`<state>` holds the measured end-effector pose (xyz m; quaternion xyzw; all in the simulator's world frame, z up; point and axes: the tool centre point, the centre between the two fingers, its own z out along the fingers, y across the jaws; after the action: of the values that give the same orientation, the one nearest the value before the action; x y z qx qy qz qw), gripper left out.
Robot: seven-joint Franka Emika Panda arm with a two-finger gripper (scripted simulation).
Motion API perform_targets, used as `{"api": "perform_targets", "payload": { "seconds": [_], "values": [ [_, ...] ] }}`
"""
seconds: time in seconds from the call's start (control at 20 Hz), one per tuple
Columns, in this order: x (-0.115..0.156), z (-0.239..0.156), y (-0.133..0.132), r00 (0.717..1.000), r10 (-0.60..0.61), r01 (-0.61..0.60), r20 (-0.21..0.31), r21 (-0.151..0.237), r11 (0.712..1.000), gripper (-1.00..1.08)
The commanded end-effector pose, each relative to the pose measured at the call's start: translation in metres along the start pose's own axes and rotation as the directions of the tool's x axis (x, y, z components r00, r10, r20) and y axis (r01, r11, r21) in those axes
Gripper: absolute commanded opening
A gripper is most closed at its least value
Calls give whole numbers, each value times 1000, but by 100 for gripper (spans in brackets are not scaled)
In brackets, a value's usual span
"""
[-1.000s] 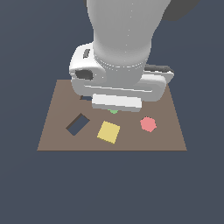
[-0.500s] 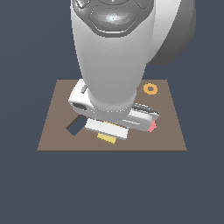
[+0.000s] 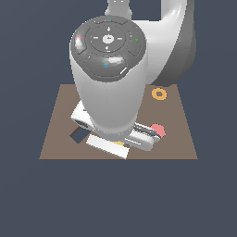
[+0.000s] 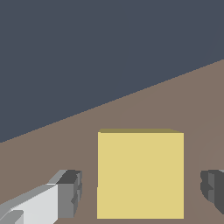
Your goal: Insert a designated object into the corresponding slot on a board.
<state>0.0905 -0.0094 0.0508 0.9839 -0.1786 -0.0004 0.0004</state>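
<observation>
Claw (image 4: pixel 141 192) astride yellow block (image 4: pixel 140 175), arm-hidden in exterior view.

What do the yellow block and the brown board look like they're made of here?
Both are simulator renders, so this is a guess. The yellow block looks like matte plastic or painted wood: one flat colour, crisp edges, no grain or gloss. The board reads as plain matte brown, perhaps fibreboard or wood, though no grain shows. The gripper straddles the block with its fingers apart.
</observation>
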Motion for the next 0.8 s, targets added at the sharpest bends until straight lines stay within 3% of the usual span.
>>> {"api": "perform_targets", "payload": {
  "seconds": [0.0, 0.6, 0.65, 0.75],
  "values": [
    [2, 1, 0, 1000, 6, -6, -1, 1, 1000, 100],
    [2, 21, 0, 1000, 6, -6, -1, 1, 1000, 100],
    [2, 21, 0, 1000, 6, -6, -1, 1, 1000, -100],
    [2, 21, 0, 1000, 6, -6, -1, 1, 1000, -100]
  ]
}}
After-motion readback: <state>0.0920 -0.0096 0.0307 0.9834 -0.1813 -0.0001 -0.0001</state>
